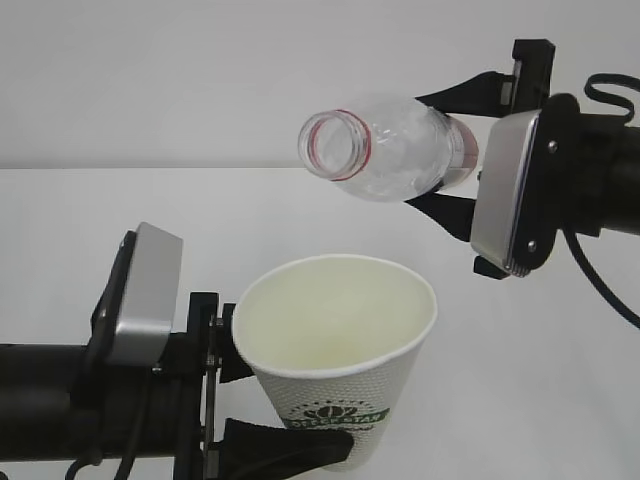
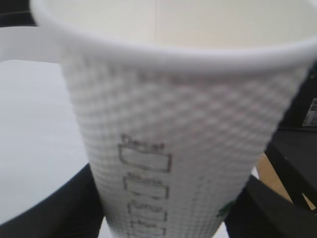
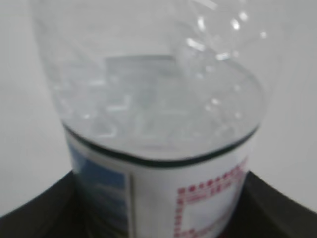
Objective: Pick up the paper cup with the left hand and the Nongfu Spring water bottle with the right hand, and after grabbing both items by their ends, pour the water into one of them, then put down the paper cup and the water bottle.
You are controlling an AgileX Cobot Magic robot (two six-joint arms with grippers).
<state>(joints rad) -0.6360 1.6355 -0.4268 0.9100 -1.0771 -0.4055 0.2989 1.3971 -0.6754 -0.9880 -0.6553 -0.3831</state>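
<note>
The white paper cup (image 1: 340,340) with a green logo is held upright low in the middle, my left gripper (image 1: 270,400) shut on its lower part. In the left wrist view the cup (image 2: 188,124) fills the frame between the black fingers (image 2: 54,208). Above it, the clear Nongfu Spring water bottle (image 1: 395,148) lies nearly level, its uncapped mouth with the red ring pointing left over the cup. My right gripper (image 1: 450,150) is shut on its labelled end. The right wrist view shows the bottle (image 3: 158,109) between both fingers (image 3: 277,208). No stream of water shows, and the cup's inside looks plain white.
A white table (image 1: 100,230) runs below both arms, against a pale wall. A black cable (image 1: 600,280) loops beside the right arm. In the left wrist view, dark equipment (image 2: 297,148) stands at the right.
</note>
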